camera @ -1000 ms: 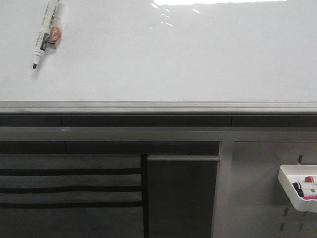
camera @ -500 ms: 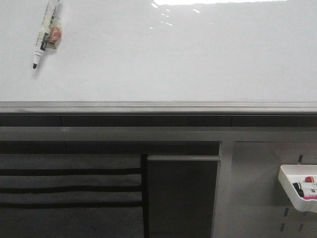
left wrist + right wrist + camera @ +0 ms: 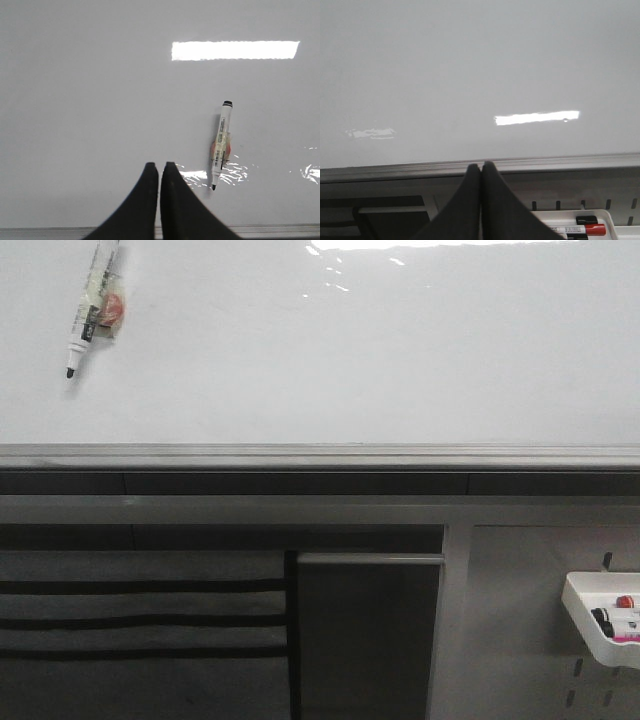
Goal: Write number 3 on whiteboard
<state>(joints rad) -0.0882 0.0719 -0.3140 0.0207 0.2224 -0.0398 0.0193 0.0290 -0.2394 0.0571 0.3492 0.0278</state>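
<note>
The glossy whiteboard (image 3: 360, 350) fills the upper front view, above its grey metal lower edge (image 3: 320, 455). No number 3 shows on it; the board is blank. A white marker (image 3: 91, 308) with a black tip pointing down is stuck to the board at the upper left, on a reddish holder. In the left wrist view the marker (image 3: 220, 144) hangs on the board (image 3: 100, 90), to one side of my left gripper (image 3: 160, 166), which is shut and empty. My right gripper (image 3: 481, 166) is shut and empty, in front of the board's lower edge (image 3: 570, 161). Neither gripper shows in the front view.
A small white marker tray (image 3: 600, 625) with red, black and pink markers hangs at the lower right; it also shows in the right wrist view (image 3: 580, 227). Below the board are grey panels (image 3: 365, 630) and dark slats (image 3: 140, 620).
</note>
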